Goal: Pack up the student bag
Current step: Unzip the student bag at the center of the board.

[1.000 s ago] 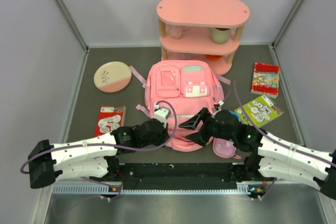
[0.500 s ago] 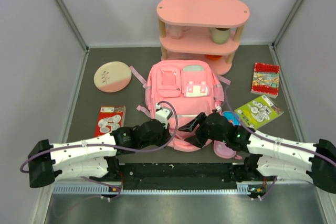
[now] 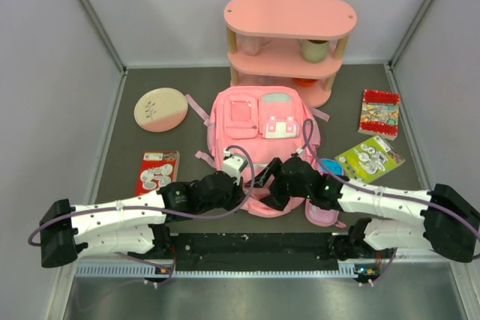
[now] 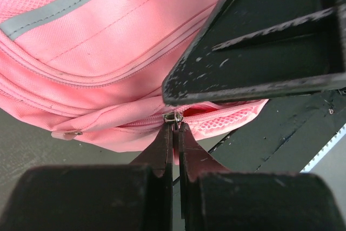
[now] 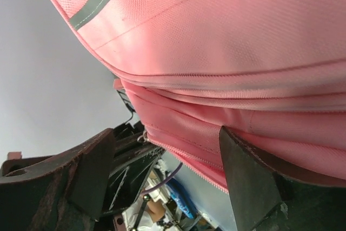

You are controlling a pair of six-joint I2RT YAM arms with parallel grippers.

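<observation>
- Left wrist: we see the left gripper (image 4: 174, 129) fingers pressed together, pinching the metal zipper pull (image 4: 171, 116) on the near edge of the student bag (image 4: 124, 31);
- right gripper (image 5: 166, 133) jaws spread wide, the bag's lower seam between them; we cannot tell if either finger presses the fabric;
- bag lies flat, front up, mid table (image 3: 112, 148); pencil case (image 3: 321, 215) just beside its near right corner;
- pink shelf (image 3: 289, 16) just behind the bag's far end
</observation>
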